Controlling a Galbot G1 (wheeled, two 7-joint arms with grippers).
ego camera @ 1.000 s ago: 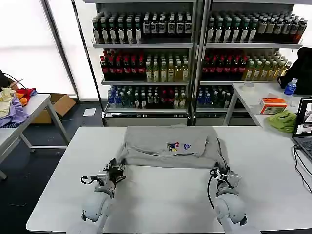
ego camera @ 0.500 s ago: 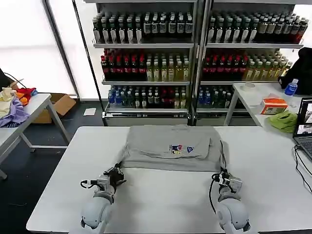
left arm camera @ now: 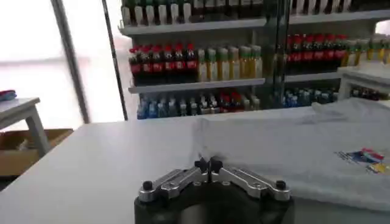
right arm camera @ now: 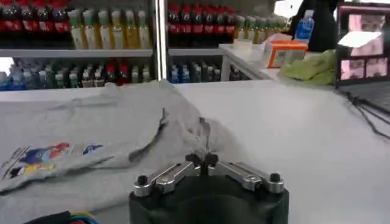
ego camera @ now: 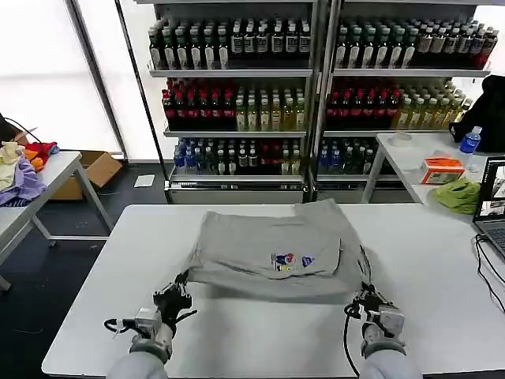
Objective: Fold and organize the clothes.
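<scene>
Right now the grey shirt (ego camera: 272, 249) lies mid-table on the white table (ego camera: 442, 260), folded into a wide rectangle, long axis running left-right across the robot's front. Chest print (ego camera: 289, 260) faces up, nearer the robot's edge & a bit right of centre. Near edge is lifted slightly at both corners, the fabric sagging between.

Left gripper (ego camera: 175, 294) at the near-left corner: fingers pinched together on a thin bit of shirt edge, tips meeting in the left wrist view (left arm camera: 208, 164).

Right gripper (ego camera: 364, 298) at the near-right corner, fingers likewise closed, a bunched fold of cloth coming up between them (right arm camera: 202, 160). Sleeve fabric rumpled just beyond it.

Both grippers low, well back from the table's front edge, w/ the shirt stretched between them.
</scene>
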